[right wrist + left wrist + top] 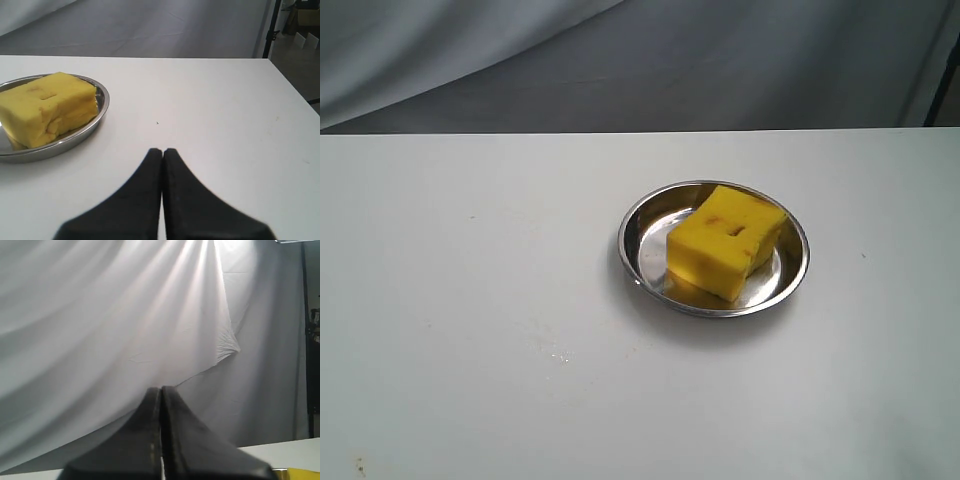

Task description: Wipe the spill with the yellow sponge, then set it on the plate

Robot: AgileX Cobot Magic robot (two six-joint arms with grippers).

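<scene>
Resting sponge (727,240) against plate (624,240) rim, risking tip-out if bumped; pressing left fingers (149,432), right fingers (147,192) together, empty.

The plate (102,102) is cut off at the right wrist view's edge; the yellow sponge (47,107) hides its bottom. In the left wrist view, a cropped yellow sliver (300,473) is unidentifiable.

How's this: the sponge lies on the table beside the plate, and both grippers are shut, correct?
No. The sponge lies in the plate, not on the table beside it; the exterior view shows this. Left gripper and right gripper are shut.
</scene>
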